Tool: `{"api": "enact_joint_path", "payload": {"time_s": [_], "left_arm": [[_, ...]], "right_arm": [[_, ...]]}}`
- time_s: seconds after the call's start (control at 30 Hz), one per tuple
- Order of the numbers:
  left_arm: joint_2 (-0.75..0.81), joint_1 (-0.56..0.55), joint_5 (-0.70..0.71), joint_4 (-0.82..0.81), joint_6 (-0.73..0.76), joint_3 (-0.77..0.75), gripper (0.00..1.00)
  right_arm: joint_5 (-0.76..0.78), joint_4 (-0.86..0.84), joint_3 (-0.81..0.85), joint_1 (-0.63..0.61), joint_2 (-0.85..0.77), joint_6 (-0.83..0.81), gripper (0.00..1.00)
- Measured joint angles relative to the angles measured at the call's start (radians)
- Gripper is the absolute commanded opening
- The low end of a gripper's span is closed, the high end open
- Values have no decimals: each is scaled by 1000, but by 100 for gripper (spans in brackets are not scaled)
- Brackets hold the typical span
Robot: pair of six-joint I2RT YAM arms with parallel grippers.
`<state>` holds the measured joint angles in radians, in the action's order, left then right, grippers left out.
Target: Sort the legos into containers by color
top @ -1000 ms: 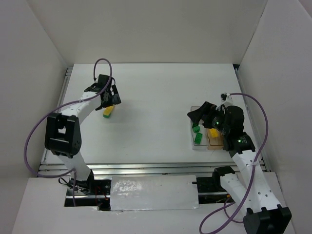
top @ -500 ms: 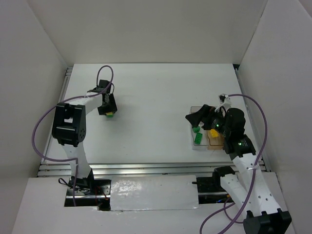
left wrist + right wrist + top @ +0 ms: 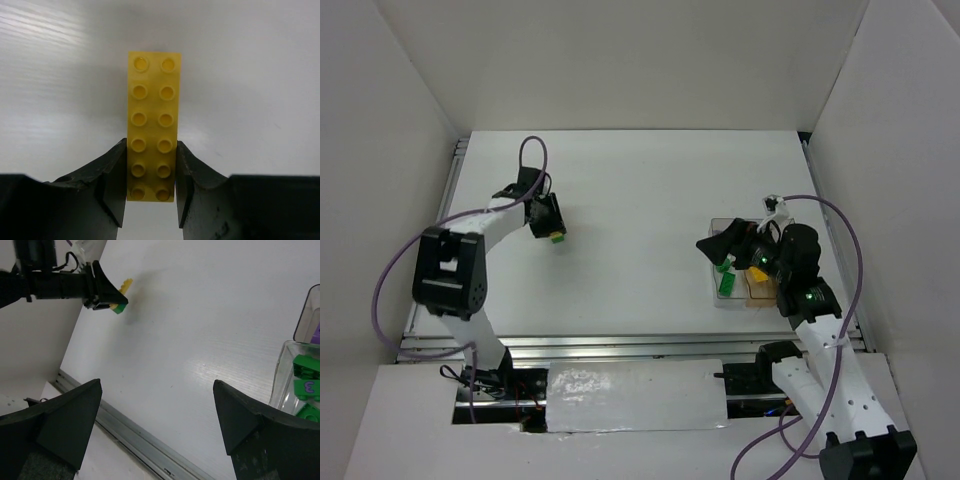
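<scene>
Almost nothing legible from my end. The only candidate is a purple mark on a green brick (image 3: 307, 388) inside the clear container (image 3: 286, 367), in the right wrist view. It looks roughly like a "3", but I can't read it for sure. Stud tops on the yellow brick (image 3: 152, 125) are too soft to show lettering. In the top view everything is too small to read.

Left gripper (image 3: 151, 155) clamped, right gripper (image 3: 156, 390) spread wide
The left arm (image 3: 485, 217) stands at the left of the top view, its elbow folded at centre left and its wrist reaching toward upper centre, and its fingers pinch one end of a yellow brick (image 3: 154, 100). The right arm (image 3: 825, 335) rises from the lower right corner and bends leftward, its jaws held far apart
</scene>
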<state>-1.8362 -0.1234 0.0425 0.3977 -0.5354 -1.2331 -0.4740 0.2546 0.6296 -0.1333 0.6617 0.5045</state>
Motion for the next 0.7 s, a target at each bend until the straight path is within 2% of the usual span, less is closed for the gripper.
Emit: {"api": "enact_joint_path", "payload": {"time_s": [0.1, 0.23, 0.33, 0.43, 0.53, 0.7], "left_arm": [[198, -53, -200, -85, -20, 129, 0], [456, -209, -463, -272, -18, 227, 0], [613, -356, -626, -431, -22, 290, 0], [744, -432, -735, -596, -64, 379, 2], [806, -450, -797, -734, -132, 436, 1], [786, -505, -853, -875, -221, 452, 1]], "right_arm": [[-55, -26, -18, 0, 21, 13, 100], [-154, -72, -47, 0, 6, 51, 100], [-278, -209, -99, -1, -33, 141, 99], [-380, -425, -180, -27, -80, 274, 100], [-412, -558, -222, -91, -124, 364, 100], [-373, -724, -235, -204, -184, 439, 97]]}}
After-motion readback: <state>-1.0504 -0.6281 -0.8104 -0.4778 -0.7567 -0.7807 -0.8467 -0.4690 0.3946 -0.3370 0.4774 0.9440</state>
